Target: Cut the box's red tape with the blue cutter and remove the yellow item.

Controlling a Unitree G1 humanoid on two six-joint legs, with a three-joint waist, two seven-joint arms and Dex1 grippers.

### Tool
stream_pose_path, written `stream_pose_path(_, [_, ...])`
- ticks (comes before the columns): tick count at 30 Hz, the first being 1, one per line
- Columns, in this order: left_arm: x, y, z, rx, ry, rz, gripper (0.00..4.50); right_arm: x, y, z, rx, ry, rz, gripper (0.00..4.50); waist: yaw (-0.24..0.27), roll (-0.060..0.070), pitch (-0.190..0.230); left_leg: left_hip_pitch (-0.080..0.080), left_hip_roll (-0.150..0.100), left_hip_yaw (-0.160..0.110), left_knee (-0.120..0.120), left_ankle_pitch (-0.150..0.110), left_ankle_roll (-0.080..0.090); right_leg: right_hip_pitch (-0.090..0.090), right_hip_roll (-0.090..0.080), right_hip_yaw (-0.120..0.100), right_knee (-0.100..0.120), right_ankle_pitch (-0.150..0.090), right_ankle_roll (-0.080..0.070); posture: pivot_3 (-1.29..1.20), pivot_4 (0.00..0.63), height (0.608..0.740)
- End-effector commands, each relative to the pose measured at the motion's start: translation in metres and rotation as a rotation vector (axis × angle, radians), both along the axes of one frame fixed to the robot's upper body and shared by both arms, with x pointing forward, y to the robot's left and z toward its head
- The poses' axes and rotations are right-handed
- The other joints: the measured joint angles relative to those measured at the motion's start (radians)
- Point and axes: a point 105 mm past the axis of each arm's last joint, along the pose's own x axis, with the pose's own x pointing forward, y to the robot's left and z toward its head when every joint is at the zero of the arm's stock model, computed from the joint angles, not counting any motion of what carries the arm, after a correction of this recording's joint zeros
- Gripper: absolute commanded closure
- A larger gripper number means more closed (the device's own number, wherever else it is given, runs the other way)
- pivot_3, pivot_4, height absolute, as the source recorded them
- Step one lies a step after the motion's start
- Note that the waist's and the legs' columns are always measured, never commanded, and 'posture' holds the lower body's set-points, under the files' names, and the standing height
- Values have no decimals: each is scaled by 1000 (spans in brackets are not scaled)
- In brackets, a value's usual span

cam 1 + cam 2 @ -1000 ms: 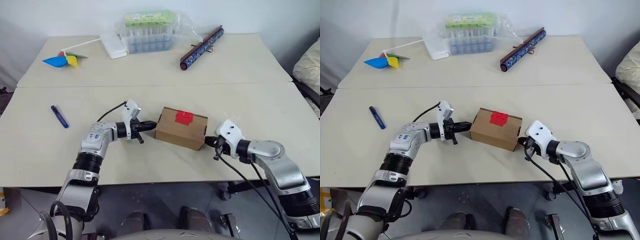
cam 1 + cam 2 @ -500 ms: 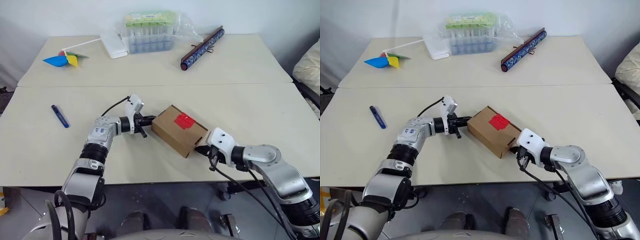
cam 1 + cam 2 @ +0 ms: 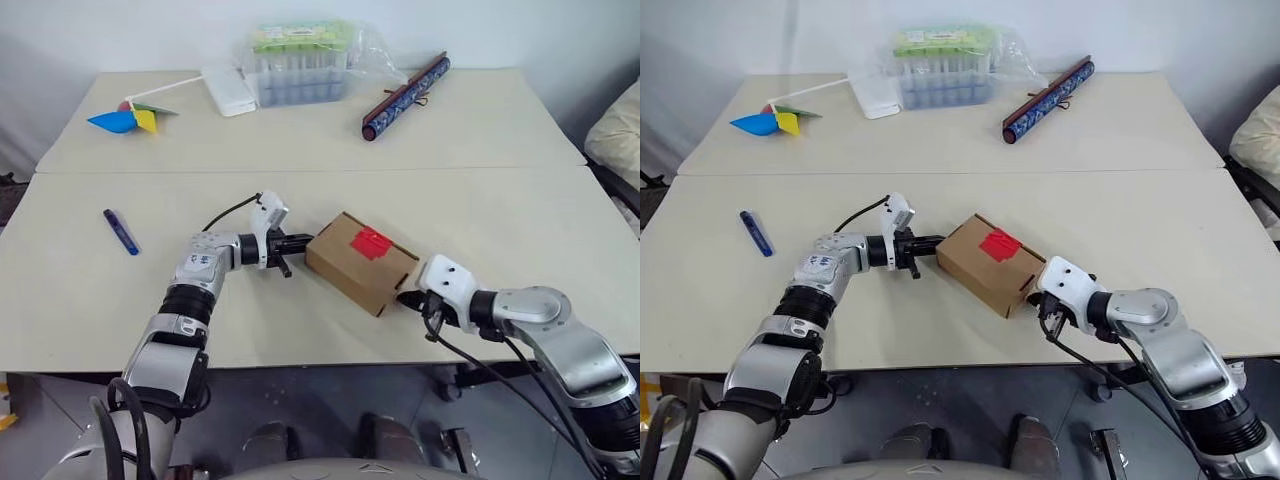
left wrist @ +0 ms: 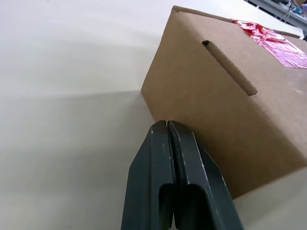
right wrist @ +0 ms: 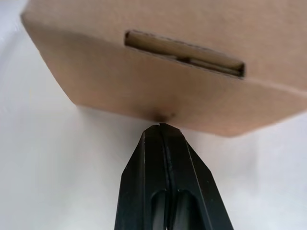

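Pale desk (image 3: 520,215), clutter along the far edge. Box (image 3: 360,262) near the front, turned askew, red tape (image 3: 371,241) intact on top. Pinched between both arms: left gripper (image 3: 298,242) fingers pressed together at one end wall, right gripper (image 3: 408,297) fingers likewise together at the opposite wall, holding nothing. Probably nudging the box further askew for cutting. Cutter (image 3: 120,231) untouched, well off to the left.

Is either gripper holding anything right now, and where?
Nothing is held. Both the left gripper and right gripper are shut and empty, pressing opposite ends of the box.
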Motion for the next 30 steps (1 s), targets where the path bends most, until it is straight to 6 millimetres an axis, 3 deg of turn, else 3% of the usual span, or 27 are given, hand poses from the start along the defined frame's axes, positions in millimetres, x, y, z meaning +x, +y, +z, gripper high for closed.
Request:
stream_pose_path(1, [1,13,4,10,-16,14,4457,-1,-6,13,-10,-52,-28,4500,0,0,0,0,0,0,0,0,0,0,0,0,0,0,0,0,150,740])
stream_pose_path(7, [6,28,11,25,-27,46,4457,-3,-26,14,-32,-52,-112,4500,3,0,0,-1,0,0,0,0,0,0,0,0,0,0,0,0,150,740])
stream_pose_path(12, [6,56,26,29,-68,104,4457,-2,-55,33,-22,-92,-192,4500,1,0,0,-1,0,0,0,0,0,0,0,0,0,0,0,0,150,740])
stream_pose_path(15, [0,74,43,23,-93,140,4457,9,-76,57,-42,-194,-212,4500,-1,0,0,-1,0,0,0,0,0,-1,0,0,0,0,0,0,150,740])
stream_pose_path(19, [-11,86,50,51,-114,181,4457,20,-91,76,-9,-261,-184,4500,-3,0,0,-1,0,0,0,0,0,-1,0,1,0,0,0,0,150,740])
stream_pose_path(20, [-14,91,51,69,-114,212,4500,23,-93,83,33,-260,-177,4157,-4,0,0,-1,0,0,0,0,0,-1,0,1,0,0,0,0,150,740])
stream_pose_path(22, [-19,98,54,72,-94,273,3894,25,-93,92,95,-251,-147,3692,-4,0,0,0,0,0,0,0,0,-1,0,1,0,0,0,0,150,740])
stream_pose_path(30, [-41,118,76,54,-93,480,1430,27,-72,118,285,-228,115,862,-1,-1,1,-1,1,-1,0,0,0,0,0,2,0,0,0,0,150,740])
